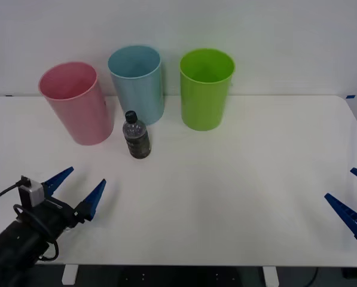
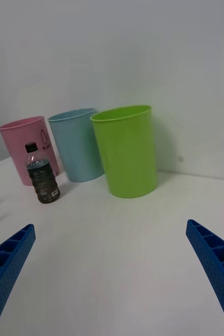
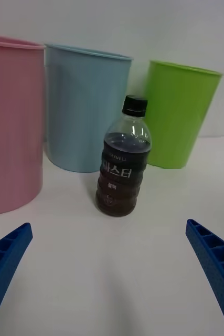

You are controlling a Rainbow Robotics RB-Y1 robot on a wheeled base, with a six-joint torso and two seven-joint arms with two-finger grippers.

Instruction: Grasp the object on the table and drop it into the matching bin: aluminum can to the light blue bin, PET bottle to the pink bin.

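We see the PET bottle [image 1: 136, 136] standing upright on the white desk [image 1: 238, 179], long axis vertical, black cap up — just in front of the light blue bin [image 1: 137, 84]. A green bin [image 1: 206, 88] stands to the right. Our left tool [image 1: 79, 188] hovers near the desk's front edge, fingers spread wide, aimed at the bottle across bare surface. Our right tool [image 1: 351, 197] waits at the far right edge, likewise open.
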